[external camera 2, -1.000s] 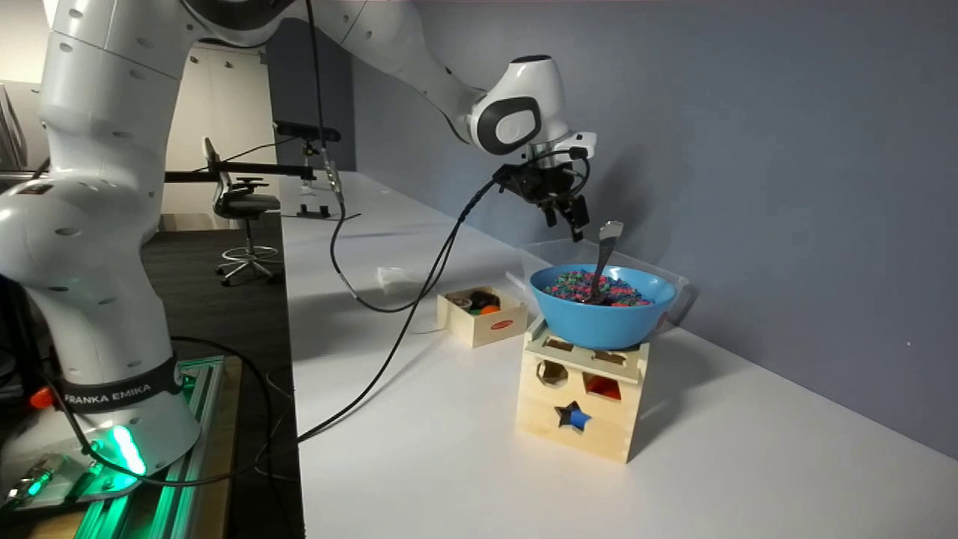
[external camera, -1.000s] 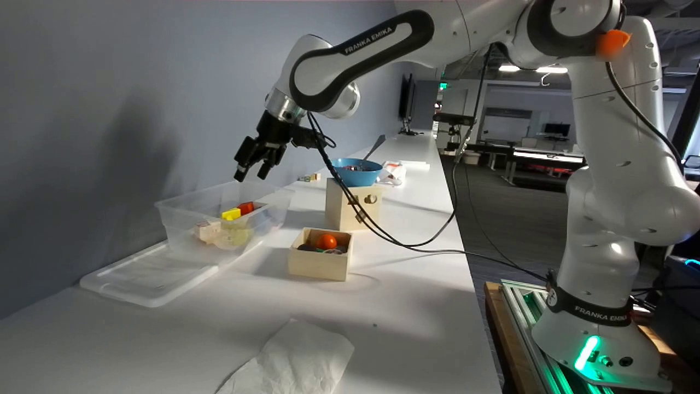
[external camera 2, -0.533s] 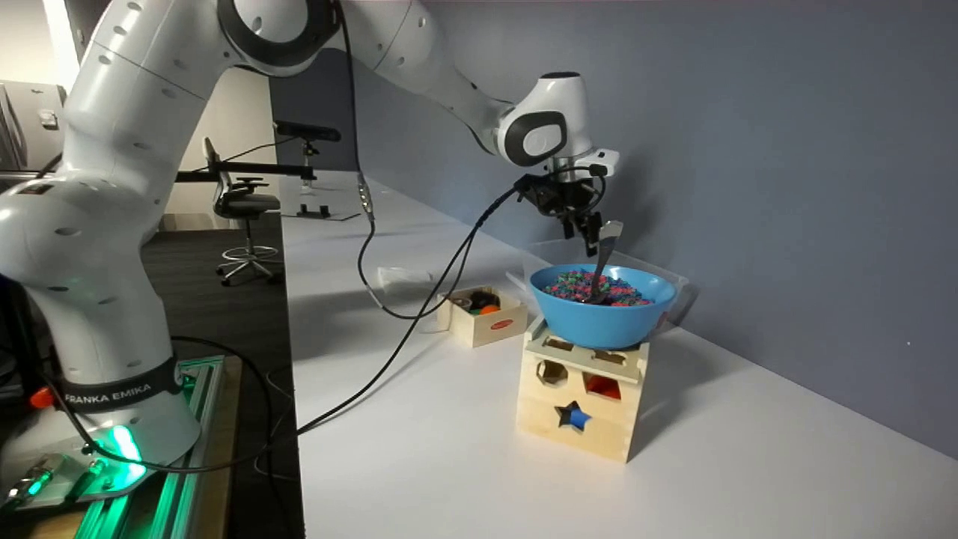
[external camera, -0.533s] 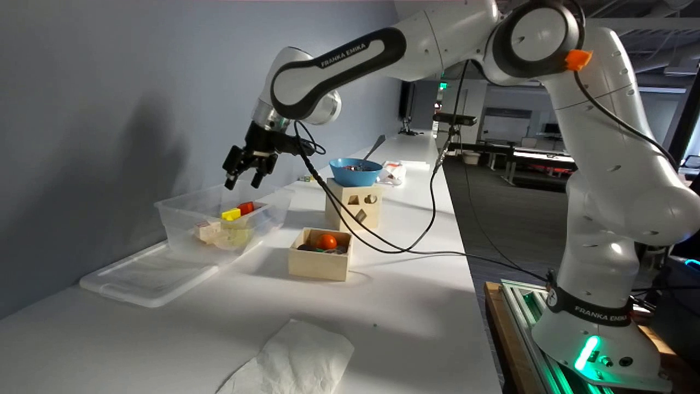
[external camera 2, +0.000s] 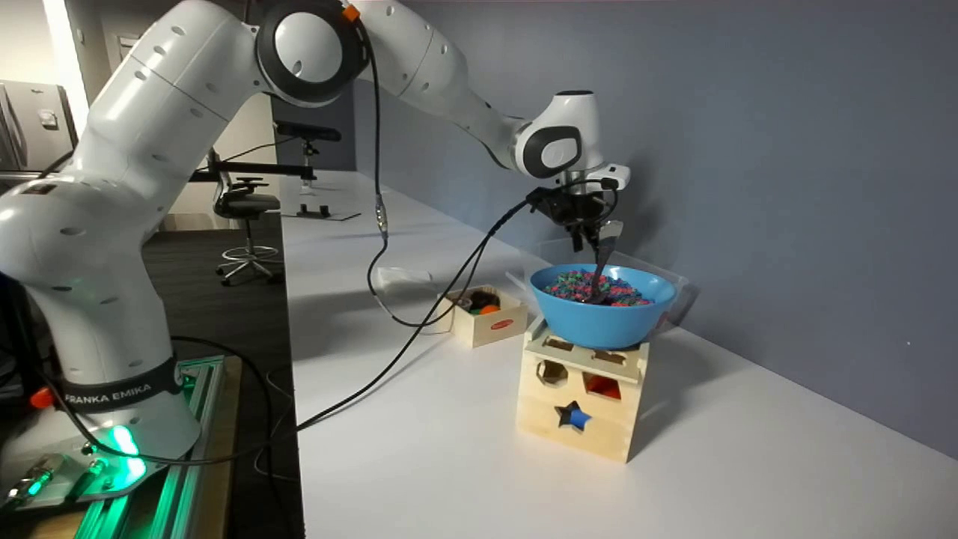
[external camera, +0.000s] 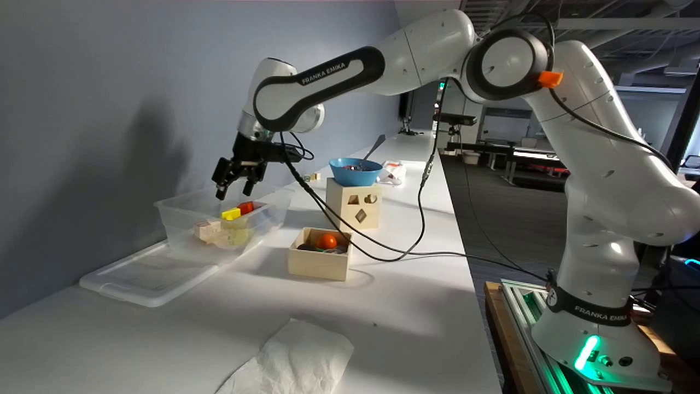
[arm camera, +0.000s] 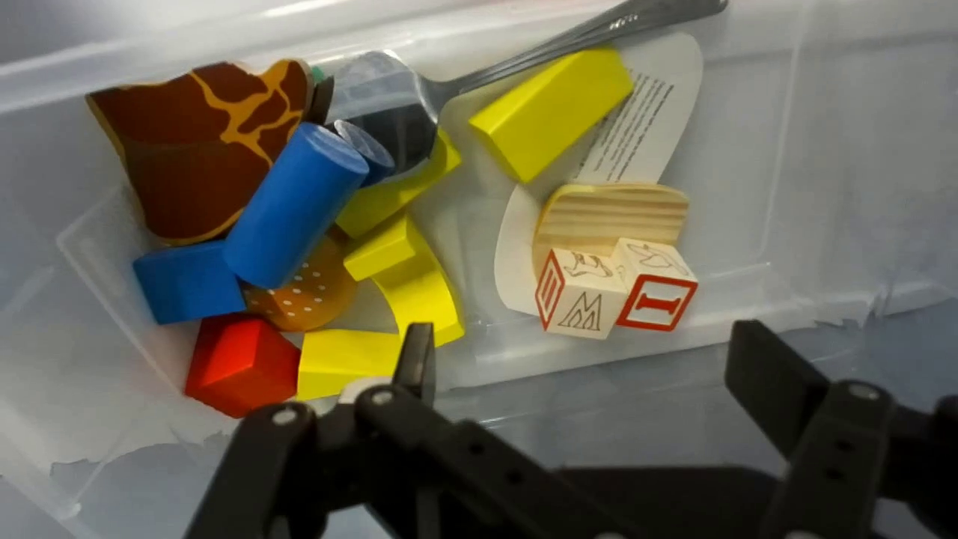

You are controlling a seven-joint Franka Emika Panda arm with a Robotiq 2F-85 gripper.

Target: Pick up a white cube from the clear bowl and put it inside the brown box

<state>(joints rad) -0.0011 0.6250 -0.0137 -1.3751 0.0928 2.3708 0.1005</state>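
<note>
Nearest us in an exterior view, a crumpled white sheet (external camera: 298, 355) lies well in from the robot-side edge of the bench (external camera: 415, 323). Farther on, about midway to the wall-side edge, stands the brown box (external camera: 317, 266), already holding a round orange piece (external camera: 327, 241). Just beyond, by the wall-side edge, we see the clear bowl (external camera: 178, 227); the wrist view shows a white cube (arm camera: 580, 296) inside, side by side with a second white cube (arm camera: 657, 288) bearing a red I. Over the bowl, the claw (external camera: 234, 191) has come lower within the last second, fingers spread and gripping nothing, so we judge the pick lined up but not yet made. The cubes seem to touch, so closing here might catch both; we would centre on one first.
</note>
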